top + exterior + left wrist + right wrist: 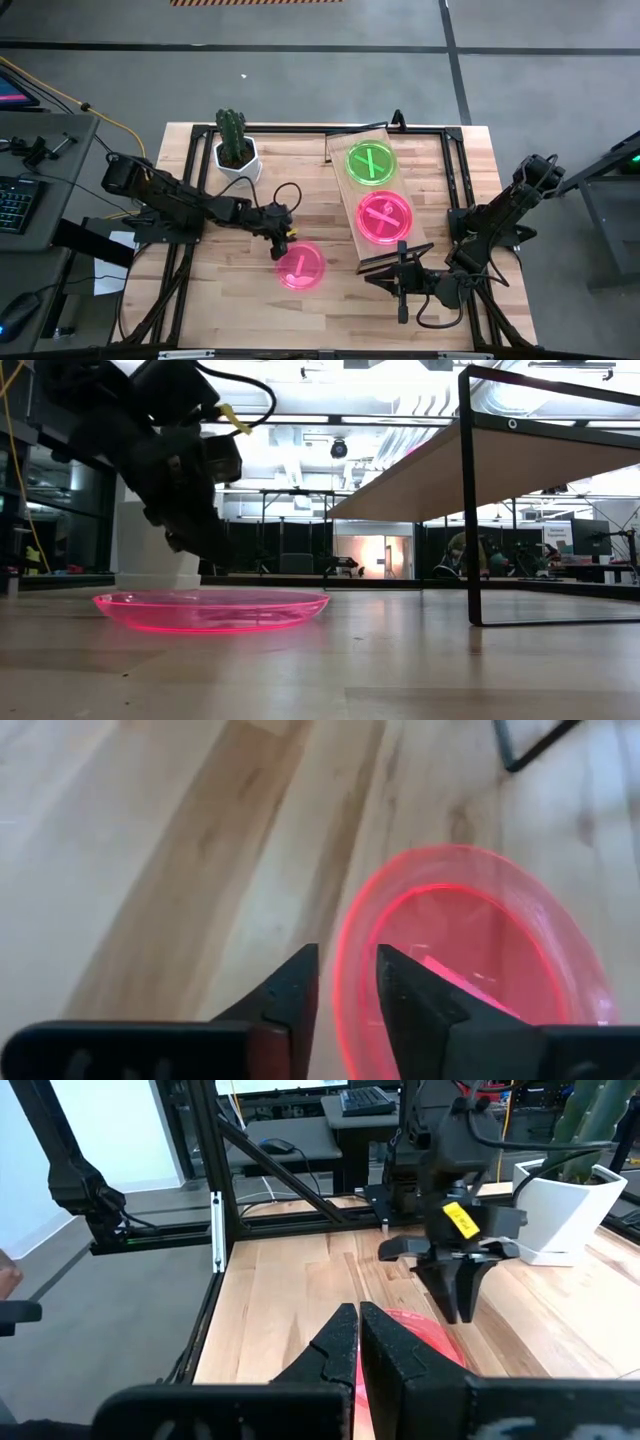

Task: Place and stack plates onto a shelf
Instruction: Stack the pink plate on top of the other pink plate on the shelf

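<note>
High view: two plates already lie on the shelf [352, 150], a green plate [370, 163] toward the far end and a pink plate [384, 217] nearer the front, side by side rather than stacked. A third, loose pink plate [300, 266] lies flat on the bench [230, 300], well apart from the shelf. The left pincer [283, 240] sits at that plate's far-left rim. The right pincer [402, 283] is parked near the shelf's front end, by the bench's front edge.

Low view: the loose plate rests flat on the bench, and the left pincer comes down to its rear edge. Contact cannot be confirmed from here.

Left wrist view: the left pincer's fingers [295, 995] stand slightly apart, with the plate rim showing in the gap between them, not visibly clamped.

Right wrist view: the right pincer's fingers [340, 1342] are pressed together and hold nothing.

Hazards: the rim is thin and slick, so a shallow bite may let the plate slip or tip out during the lift. Pressing down on the rim may skid the plate across the bench.
</note>
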### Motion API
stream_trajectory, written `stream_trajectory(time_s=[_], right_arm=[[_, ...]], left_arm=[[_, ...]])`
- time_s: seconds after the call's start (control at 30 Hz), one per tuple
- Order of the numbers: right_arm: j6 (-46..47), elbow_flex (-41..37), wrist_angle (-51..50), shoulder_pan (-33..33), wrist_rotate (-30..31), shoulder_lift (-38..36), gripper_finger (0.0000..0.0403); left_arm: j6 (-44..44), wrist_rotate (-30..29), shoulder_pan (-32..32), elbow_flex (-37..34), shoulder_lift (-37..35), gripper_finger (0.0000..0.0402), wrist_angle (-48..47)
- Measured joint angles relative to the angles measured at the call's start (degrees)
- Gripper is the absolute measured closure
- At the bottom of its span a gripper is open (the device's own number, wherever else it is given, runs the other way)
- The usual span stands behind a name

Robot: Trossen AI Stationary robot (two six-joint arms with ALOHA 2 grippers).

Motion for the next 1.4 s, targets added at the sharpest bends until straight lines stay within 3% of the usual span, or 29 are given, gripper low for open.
stream_trajectory(time_s=[0.27, 0.63, 1.07, 1.23, 1.4], right_arm=[[-0.01, 0.00, 0.00, 0.00, 0.02, 0.00, 0.0403], [-0.02, 0.02, -0.59, 0.00, 0.26, 0.00, 0.0403], [0.15, 0.02, -0.74, 0.00, 0.28, -0.01, 0.0403], [0.04, 0.02, -0.73, 0.00, 0.28, -0.01, 0.0403], [0.02, 0.02, -0.73, 0.00, 0.28, 0.00, 0.0403]], left_arm=[[-1.15, -0.05, -2.51, 0.00, 0.86, 0.0279, 1.73], [-0.98, 2.74, -1.67, 2.33, 8.99, 0.0279, 2.55], [-0.93, 4.29, -1.67, 3.17, 9.42, 0.0279, 2.85], [-0.95, 4.26, -1.67, 3.17, 9.42, 0.0291, 2.96], [-0.95, 5.03, -1.67, 3.17, 9.42, 0.0330, 2.95]])
